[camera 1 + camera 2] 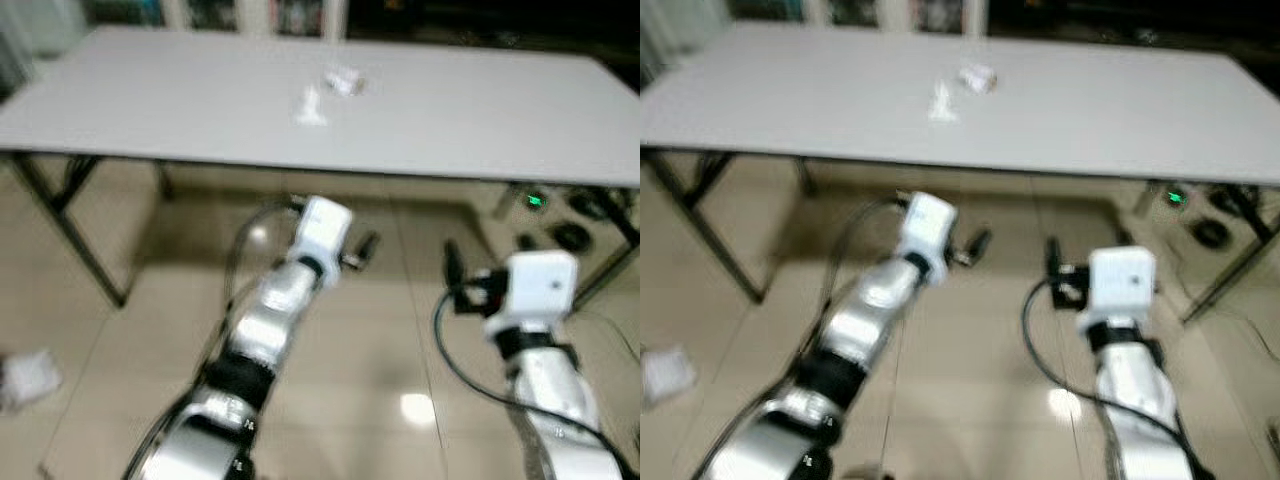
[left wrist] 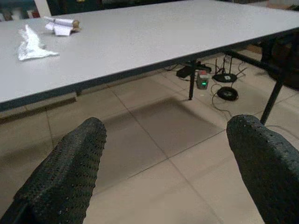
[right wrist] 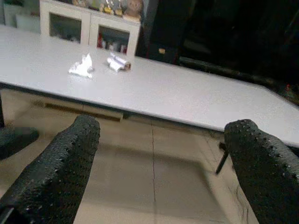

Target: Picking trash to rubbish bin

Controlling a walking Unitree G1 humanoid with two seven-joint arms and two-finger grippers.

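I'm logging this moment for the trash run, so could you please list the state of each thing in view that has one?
left pincer: open, empty, held over the floor short of the table.
right pincer: open, empty, also short of the table.
crumpled white wrapper: lying on the table, untouched.
rolled paper scrap: lying on the table just beyond the wrapper.
white scrap: on the floor, left of the robot.

I see a long white table (image 1: 180, 110) ahead, with a crumpled white scrap (image 1: 311, 106) and a small rolled wrapper (image 1: 343, 81) near its middle, close together. My left gripper (image 1: 366, 246) and right gripper (image 1: 452, 264) are both held short of the table's near edge over the beige tiled floor (image 1: 370, 340). Another white scrap (image 1: 28, 378) lies on the floor at my far left.
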